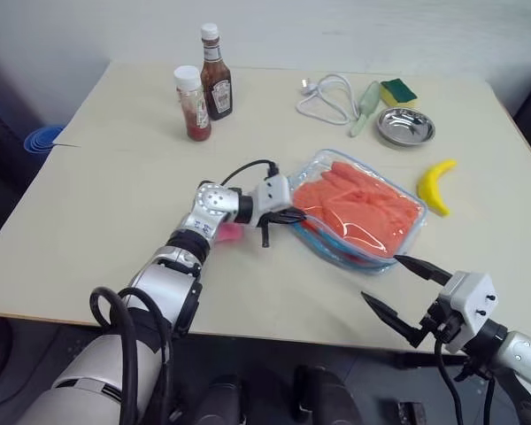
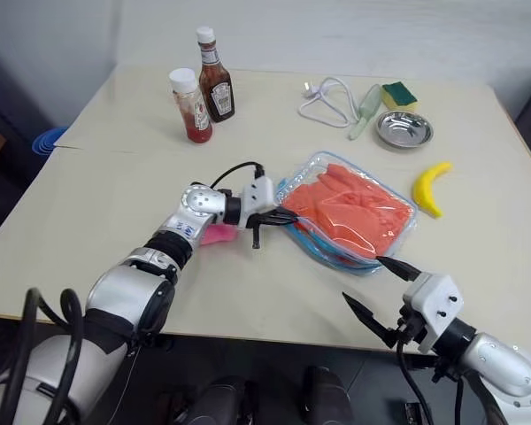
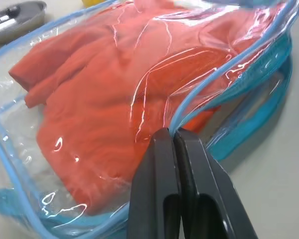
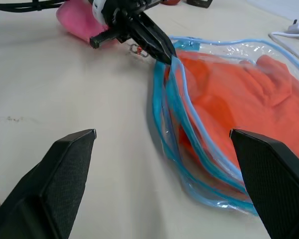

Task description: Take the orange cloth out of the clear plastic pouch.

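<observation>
- The table point(image 1: 88, 177) carries everything; the clear plastic pouch point(image 1: 323, 168) lies flat near its middle, long axis running from about 10 o'clock to 4 o'clock in the head view.
- The orange cloth point(image 1: 363, 208) sits inside the pouch, filling most of it, folded, behind the blue-edged opening on the pouch's near-left side.
- The left end effector point(image 1: 288, 215) is nearer: it is at the pouch's 9 o'clock edge, pointing toward 3 o'clock, fingers pressed together on the pouch's blue edging point(image 3: 177, 119); the cloth lies just beyond, toward 3 o'clock.
- The right end effector point(image 1: 394, 288) hangs off the pouch's 5 o'clock corner, fingers spread wide, holding nothing, pointing toward 10 o'clock at the opening.
- Judgement: with the rim pinched up, the right end effector has a clear line into the mouth.
- Around: two sauce bottles point(image 1: 203, 88) at 11 o'clock, a white cable point(image 1: 327, 99), a sponge point(image 1: 396, 91) and a metal bowl point(image 1: 405, 126) at 1 o'clock, a banana point(image 1: 435, 186) at 3 o'clock, a pink thing point(image 2: 217, 234) under the left wrist; none blocks the way.
</observation>
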Action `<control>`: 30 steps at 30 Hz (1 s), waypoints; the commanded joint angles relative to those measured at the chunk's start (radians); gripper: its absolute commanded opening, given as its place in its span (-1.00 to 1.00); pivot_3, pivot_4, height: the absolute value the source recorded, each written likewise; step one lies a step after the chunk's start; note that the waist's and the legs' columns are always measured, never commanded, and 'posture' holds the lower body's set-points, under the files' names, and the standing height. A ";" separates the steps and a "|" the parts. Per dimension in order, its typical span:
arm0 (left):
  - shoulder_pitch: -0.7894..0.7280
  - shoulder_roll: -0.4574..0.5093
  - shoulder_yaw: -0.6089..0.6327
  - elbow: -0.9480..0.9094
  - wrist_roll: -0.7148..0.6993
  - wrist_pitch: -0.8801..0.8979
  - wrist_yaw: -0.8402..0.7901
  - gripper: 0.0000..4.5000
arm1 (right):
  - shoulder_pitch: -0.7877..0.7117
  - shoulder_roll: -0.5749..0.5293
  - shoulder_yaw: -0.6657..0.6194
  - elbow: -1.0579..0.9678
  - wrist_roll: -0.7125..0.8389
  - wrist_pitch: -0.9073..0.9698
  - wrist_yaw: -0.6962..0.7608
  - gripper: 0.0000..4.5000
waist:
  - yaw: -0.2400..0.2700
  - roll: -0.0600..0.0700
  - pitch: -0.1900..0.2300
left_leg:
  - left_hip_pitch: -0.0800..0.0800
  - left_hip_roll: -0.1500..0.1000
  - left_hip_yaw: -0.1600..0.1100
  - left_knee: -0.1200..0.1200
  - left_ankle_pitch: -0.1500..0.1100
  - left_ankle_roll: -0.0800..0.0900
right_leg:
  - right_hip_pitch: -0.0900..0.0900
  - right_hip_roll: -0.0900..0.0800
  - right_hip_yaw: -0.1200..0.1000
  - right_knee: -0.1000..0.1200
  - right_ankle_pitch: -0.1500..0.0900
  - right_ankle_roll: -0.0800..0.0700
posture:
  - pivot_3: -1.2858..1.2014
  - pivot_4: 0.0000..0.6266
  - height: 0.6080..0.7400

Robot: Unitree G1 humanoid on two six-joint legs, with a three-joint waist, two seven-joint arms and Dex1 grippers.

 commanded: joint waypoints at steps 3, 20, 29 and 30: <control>0.138 0.042 0.023 -0.564 -0.161 0.683 0.001 -0.99 | -0.062 -0.036 0.089 -0.092 0.087 0.158 -0.022 1.00 | -0.008 0.000 0.000 | 0.000 0.001 -0.002 0.000 0.000 -0.001 | 0.000 -0.002 0.002 0.001 0.000 0.000 | 0.03 -0.52 1.00; 0.249 -0.006 -0.020 -1.078 -0.323 1.245 0.346 -0.99 | -0.435 0.135 0.311 0.077 -0.136 0.325 -0.334 1.00 | -0.002 0.000 0.000 | 0.000 0.001 -0.004 0.001 0.003 -0.005 | 0.000 -0.004 0.009 0.002 0.000 0.000 | 0.03 -0.52 1.00; 0.265 0.016 -0.041 -1.070 -0.349 1.198 0.351 -0.99 | -0.522 0.073 0.441 0.199 -0.358 0.299 -0.346 1.00 | -0.001 0.000 0.000 | -0.001 0.000 -0.004 0.001 0.003 -0.005 | 0.000 -0.004 0.009 0.001 0.000 0.000 | 0.03 -0.52 1.00; 0.267 0.017 -0.041 -1.068 -0.352 1.196 0.352 -0.99 | -0.535 0.052 0.460 0.216 -0.380 0.297 -0.330 1.00 | -0.001 0.000 0.000 | -0.001 0.000 -0.004 0.001 0.003 -0.005 | 0.000 -0.004 0.009 0.001 0.000 0.000 | 0.03 -0.52 1.00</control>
